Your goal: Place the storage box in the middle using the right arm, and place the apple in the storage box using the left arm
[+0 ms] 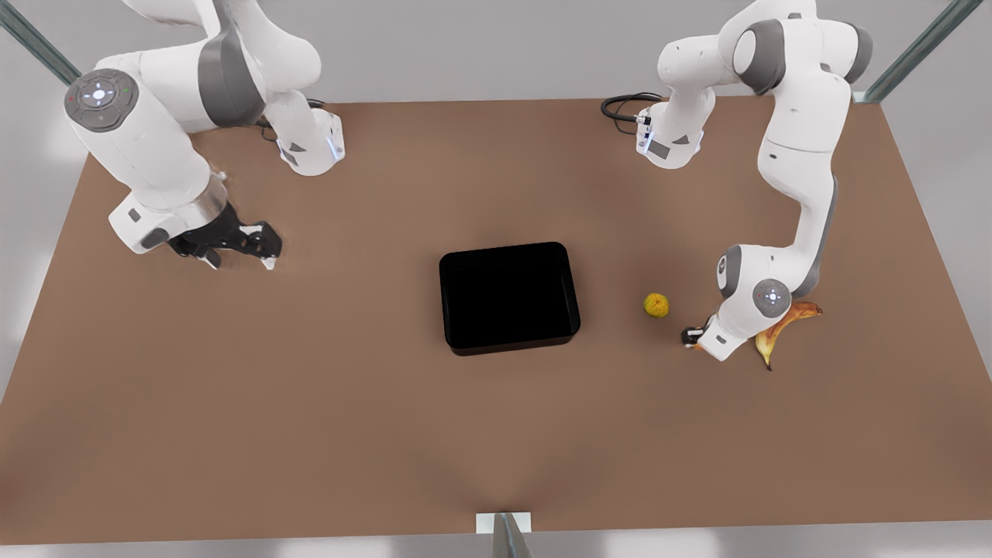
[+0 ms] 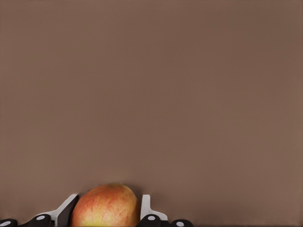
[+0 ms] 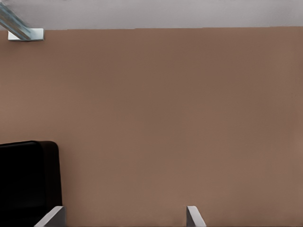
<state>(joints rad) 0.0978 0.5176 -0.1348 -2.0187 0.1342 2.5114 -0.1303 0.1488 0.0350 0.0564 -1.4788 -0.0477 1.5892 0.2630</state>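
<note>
Looking at the front view, you find the box [image 1: 509, 297] sitting near the middle of the bench [image 1: 310, 403], flat and with nothing in it. Your left gripper [image 1: 692, 336] is the one low down on the front view's right, since its wrist view shows the apple [image 2: 106, 206] between its fingers [image 2: 145, 206]. The fingers sit close on both sides of the apple, one on each flank. Whether they press on the fruit or stand just off it, you cannot tell. In the front view the apple is hidden under that arm's wrist, so you place it at the gripper, well apart from the box.

Just beside this gripper, toward the box, lies a yellow-green fruit [image 1: 656, 304], free on the bench. On the far side of the wrist a browned banana [image 1: 783, 328] lies partly under the arm.

Your right gripper [image 1: 236, 242] hangs on the front view's left, well apart from the box, and this arm waits. Its wrist view shows two pale fingertips [image 3: 193, 216] set wide apart with bare bench between them, so these fingers are open and hold nothing. A corner of the box [image 3: 28, 177] shows at the side of that view, beyond one fingertip.
</note>
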